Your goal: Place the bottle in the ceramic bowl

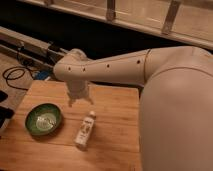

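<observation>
On my feed the gripper hangs over the wooden worktop near its back edge, pointing down. It is part open. The bottle lies on its side on the boards, in front of the gripper and apart from it, cap toward the back edge. The ceramic bowl sits near the left edge, beside the bottle but not touching it.
</observation>
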You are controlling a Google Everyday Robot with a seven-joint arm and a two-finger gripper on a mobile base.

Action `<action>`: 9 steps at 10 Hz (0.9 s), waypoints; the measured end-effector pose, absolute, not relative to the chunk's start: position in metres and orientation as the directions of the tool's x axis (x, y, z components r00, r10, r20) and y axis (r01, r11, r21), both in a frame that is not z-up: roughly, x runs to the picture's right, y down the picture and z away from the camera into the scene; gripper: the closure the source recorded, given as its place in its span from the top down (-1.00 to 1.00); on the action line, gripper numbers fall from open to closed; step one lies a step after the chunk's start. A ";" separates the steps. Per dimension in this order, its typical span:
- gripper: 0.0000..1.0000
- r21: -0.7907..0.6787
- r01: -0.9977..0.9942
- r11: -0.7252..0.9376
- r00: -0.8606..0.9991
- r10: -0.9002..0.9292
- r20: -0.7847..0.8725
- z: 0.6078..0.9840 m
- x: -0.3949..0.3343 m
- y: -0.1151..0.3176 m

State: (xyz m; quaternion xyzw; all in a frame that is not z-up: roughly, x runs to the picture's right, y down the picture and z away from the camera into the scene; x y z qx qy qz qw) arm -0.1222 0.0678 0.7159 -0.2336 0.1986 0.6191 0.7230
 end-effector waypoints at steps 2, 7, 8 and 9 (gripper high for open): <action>0.30 -0.065 -0.990 0.129 0.142 0.788 -0.599 0.734 -0.115 0.066; 0.30 0.004 -1.000 0.022 0.015 0.767 -0.642 0.744 -0.067 0.095; 0.30 0.008 -1.000 0.026 0.015 0.763 -0.646 0.740 -0.065 0.101; 0.30 0.003 -1.000 0.029 0.020 0.764 -0.645 0.740 -0.068 0.103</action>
